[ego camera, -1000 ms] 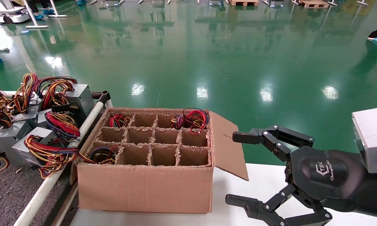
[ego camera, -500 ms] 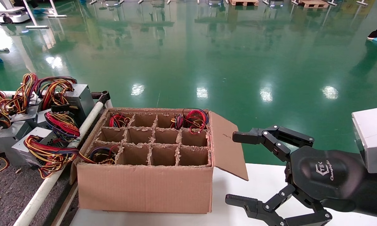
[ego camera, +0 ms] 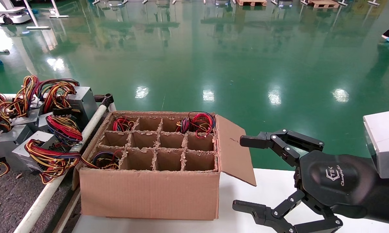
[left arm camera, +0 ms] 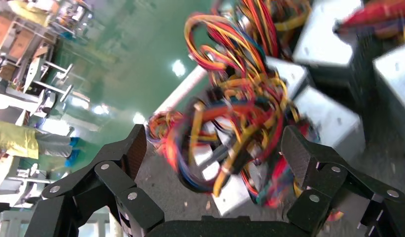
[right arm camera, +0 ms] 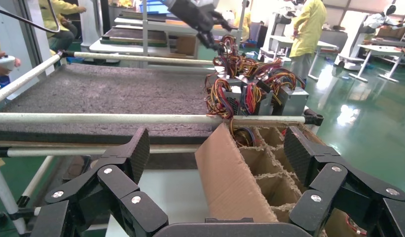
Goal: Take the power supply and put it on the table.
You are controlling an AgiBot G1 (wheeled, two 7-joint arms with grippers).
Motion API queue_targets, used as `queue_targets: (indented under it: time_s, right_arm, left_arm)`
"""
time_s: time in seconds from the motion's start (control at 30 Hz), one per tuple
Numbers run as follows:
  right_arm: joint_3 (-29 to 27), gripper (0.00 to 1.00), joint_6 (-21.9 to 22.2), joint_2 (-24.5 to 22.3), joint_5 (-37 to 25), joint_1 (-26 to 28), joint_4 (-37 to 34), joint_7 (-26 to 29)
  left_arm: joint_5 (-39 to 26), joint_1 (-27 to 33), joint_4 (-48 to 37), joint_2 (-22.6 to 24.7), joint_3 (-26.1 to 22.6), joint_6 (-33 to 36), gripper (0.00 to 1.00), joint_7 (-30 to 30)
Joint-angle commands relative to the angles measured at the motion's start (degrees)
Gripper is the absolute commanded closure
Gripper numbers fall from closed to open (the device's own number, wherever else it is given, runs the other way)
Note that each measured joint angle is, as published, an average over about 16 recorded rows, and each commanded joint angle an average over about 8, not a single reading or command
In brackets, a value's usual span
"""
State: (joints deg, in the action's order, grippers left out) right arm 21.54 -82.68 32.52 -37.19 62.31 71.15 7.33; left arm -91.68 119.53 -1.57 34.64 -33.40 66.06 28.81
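While left claw (left arm camera: 212, 163) hangs spread-open over a power supply (left arm camera: 235, 190) lying on the dark tabletop (left arm camera: 165, 185), loose wires (left arm camera: 230, 98) could snag its fingers. Right claw (ego camera: 251, 173), also open, waits beside the cardboard box (ego camera: 149, 191).

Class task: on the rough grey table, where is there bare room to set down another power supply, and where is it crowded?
The table is bare across its long stretch between the white rails. It is crowded at the end beside the cardboard box, where the power supplies cluster with tangled wires. The left gripper hovers open over that cluster; the right gripper waits open over the white tabletop.
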Motion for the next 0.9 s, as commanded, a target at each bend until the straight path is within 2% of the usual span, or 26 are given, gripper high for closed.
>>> queue_targets:
  time_s: [0.03,0.2,0.4,0.6,0.9]
  right_arm:
    - [0.0,0.0,0.0,0.0,0.0,0.0,0.0,0.0]
    - [0.0,0.0,0.0,0.0,0.0,0.0,0.0,0.0]
    - [0.0,0.0,0.0,0.0,0.0,0.0,0.0,0.0]
    - [0.0,0.0,0.0,0.0,0.0,0.0,0.0,0.0]
    - [0.0,0.0,0.0,0.0,0.0,0.0,0.0,0.0]
  left_arm:
    - [0.78,0.48,-0.14,-0.16,0.54,0.34,0.0,-0.45]
    - [6.78,0.1,-1.56,0.43,4.78,1.08,0.0,-0.13]
    - [13.5,-1.32,-2.07,3.44,9.53,-0.81,0.0,2.04]
    - [18.68,-3.21,-0.88,9.18,13.12,-7.62,0.0,5.26]
    - [21.79,-4.19,0.18,20.36,15.25,-21.16,0.0,5.04]
